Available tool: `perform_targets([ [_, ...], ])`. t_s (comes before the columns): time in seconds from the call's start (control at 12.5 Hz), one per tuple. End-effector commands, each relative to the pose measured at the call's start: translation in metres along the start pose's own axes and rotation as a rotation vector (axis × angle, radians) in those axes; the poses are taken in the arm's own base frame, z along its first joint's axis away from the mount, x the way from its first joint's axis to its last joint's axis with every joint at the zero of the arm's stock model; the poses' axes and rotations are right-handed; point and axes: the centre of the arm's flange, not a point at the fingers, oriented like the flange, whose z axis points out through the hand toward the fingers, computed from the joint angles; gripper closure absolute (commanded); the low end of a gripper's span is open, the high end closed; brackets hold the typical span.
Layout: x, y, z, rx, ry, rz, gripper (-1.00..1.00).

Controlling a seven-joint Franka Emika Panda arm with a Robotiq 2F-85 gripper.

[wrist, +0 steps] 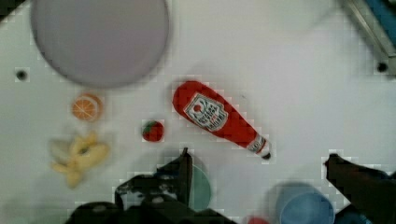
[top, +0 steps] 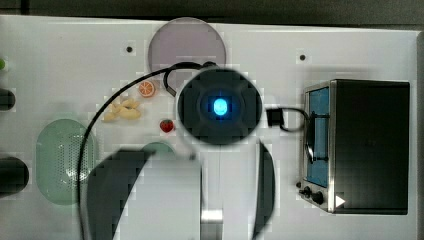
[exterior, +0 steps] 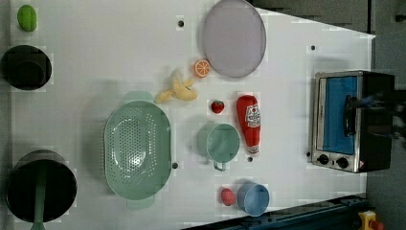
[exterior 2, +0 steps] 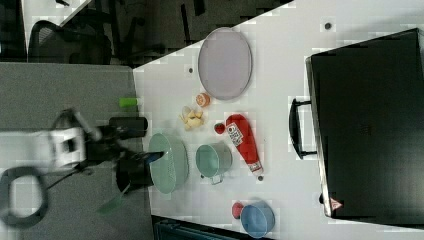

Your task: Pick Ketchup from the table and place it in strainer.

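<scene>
Wrist view shows us our gripper [wrist: 257, 172] with fingers spread wide above the table [wrist: 299, 84], holding nothing; the elongated red Ketchup squeeze bottle [wrist: 217, 119] lies flat, well apart from the pale green oval perforated strainer [exterior: 138, 149].

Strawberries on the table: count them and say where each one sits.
2. One strawberry lies between the banana and the Ketchup; another touches the blue bowl. More may be hidden.

Bright even light on white table [exterior: 119, 48], soft shadows, blocky blur throughout, dark arm out of focus
</scene>
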Motion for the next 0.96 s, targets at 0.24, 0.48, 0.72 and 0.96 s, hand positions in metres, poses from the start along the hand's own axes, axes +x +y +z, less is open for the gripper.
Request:
perform_targets([
  [0.24, 0.011, -0.021, 0.125, -0.026, -0.092, -0.473, -1.0],
  [0.48, 0.015, -0.024, 0.173, 0.011, -0.041, -0.719, -1.0],
  [0.72, 0.011, -0.023, 0.223, 0.026, -0.029, -0.859, -1.0],
  [0.96, 0.008, -0.022, 0.269, 0.038, -0.026, -0.857, -1.0],
])
